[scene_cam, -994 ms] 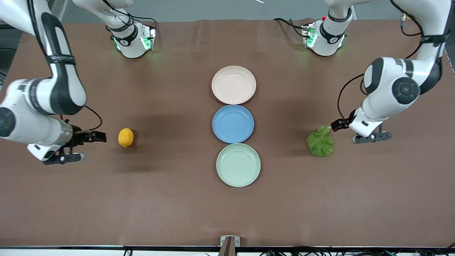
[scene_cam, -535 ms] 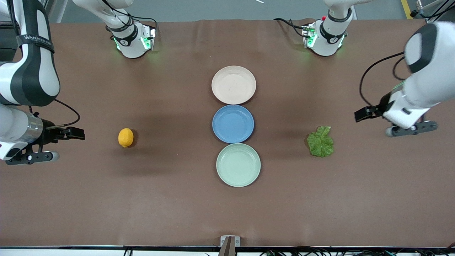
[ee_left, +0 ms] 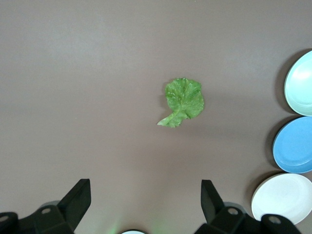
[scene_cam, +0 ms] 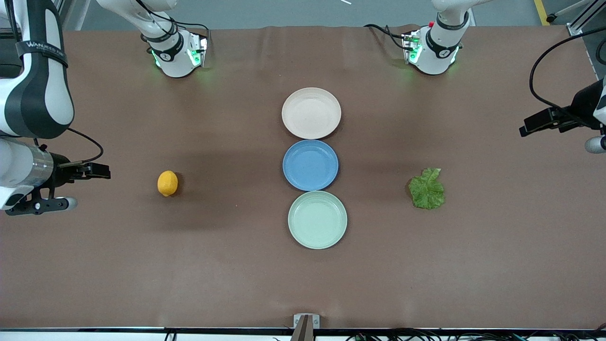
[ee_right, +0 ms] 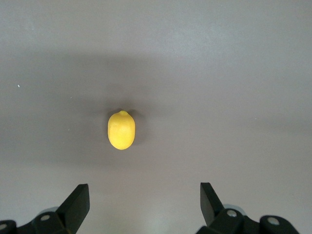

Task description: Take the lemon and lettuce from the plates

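Both grippers, left gripper [ee_left: 144,204] and right gripper [ee_right: 144,204], hang released above the table [scene_cam: 142,265].

A brown bench [scene_cam: 236,284] carries three plates in a row: beige [scene_cam: 311,112], blue [scene_cam: 310,165], green [scene_cam: 317,219]. The lemon [scene_cam: 167,183] lies toward the right arm's end. The lettuce [scene_cam: 427,190] lies toward the left arm's.

White lettering on right arm [scene_cam: 41,49] black band, roughly "WANJEED"; rest unreadable.

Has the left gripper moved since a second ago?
Yes. The left gripper has pulled away from the lettuce toward the left arm's end of the table.
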